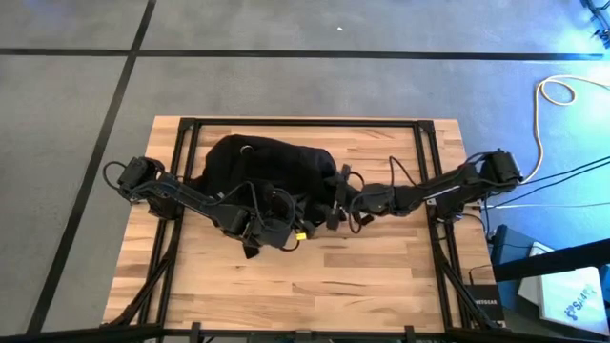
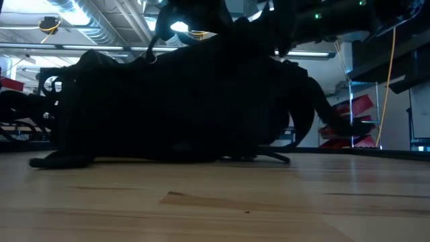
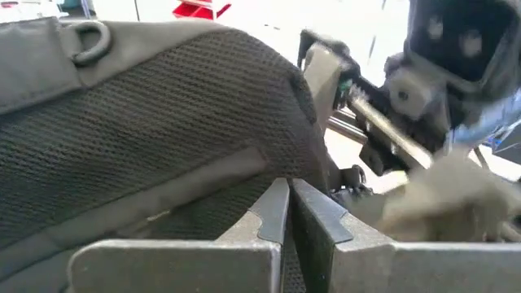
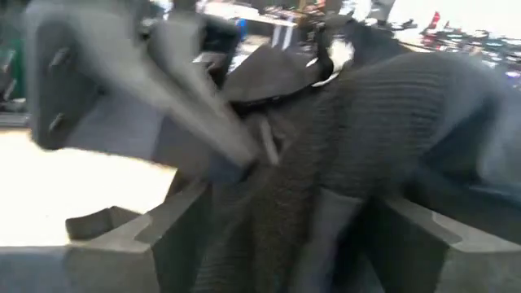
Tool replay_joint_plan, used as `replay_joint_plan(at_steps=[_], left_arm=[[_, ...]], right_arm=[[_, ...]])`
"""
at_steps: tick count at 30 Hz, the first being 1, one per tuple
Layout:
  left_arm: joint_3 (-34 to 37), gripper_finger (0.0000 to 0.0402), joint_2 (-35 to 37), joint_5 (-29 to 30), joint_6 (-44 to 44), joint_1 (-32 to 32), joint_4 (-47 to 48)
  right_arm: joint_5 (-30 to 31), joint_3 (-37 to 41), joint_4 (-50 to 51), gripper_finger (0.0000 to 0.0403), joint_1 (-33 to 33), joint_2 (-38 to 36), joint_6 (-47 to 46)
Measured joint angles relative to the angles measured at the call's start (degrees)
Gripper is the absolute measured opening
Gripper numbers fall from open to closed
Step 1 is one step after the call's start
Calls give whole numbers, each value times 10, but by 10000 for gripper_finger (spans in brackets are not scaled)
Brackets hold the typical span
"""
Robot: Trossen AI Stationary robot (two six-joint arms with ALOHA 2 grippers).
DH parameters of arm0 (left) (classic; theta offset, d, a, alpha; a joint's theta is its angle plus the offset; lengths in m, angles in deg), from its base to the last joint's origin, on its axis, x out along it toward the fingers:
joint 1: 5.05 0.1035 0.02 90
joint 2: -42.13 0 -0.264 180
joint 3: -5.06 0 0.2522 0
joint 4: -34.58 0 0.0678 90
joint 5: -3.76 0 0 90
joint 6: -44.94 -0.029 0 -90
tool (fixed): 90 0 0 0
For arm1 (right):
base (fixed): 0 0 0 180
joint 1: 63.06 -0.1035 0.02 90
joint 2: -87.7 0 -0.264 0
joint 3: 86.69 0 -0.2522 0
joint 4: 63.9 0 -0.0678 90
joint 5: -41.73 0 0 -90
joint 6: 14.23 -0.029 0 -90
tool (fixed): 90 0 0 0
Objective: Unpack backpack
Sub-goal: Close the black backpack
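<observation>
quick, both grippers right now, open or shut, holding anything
Left gripper: shut, pressed against the backpack; a hold on it cannot be told.
Right gripper: open, jaws either side of backpack fabric, not clamped.

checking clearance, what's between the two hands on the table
In the high view only the backpack lies between them: its near edge fills the stretch from the left hand to the right hand. No bare table shows there.

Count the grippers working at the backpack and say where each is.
2. The left gripper is pinched shut against the backpack mesh; the right gripper straddles the fabric at its right end.
</observation>
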Motion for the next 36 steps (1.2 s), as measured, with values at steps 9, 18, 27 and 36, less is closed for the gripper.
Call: replay_joint_plan(at_steps=[9, 18, 27, 36], left_arm=[[0, 1, 13, 11, -80, -28, 4], [0, 41, 33, -20, 136, -44, 282], [0, 199, 40, 44, 207, -51, 298], [0, 241, 31, 67, 94, -51, 212]], right_arm=[[4, 2, 0, 95, 1, -12, -20], [-40, 3, -22, 4, -1, -27, 11], [-17, 3, -18, 1, -39, -27, 57], [-11, 3, -34, 0, -73, -28, 81]])
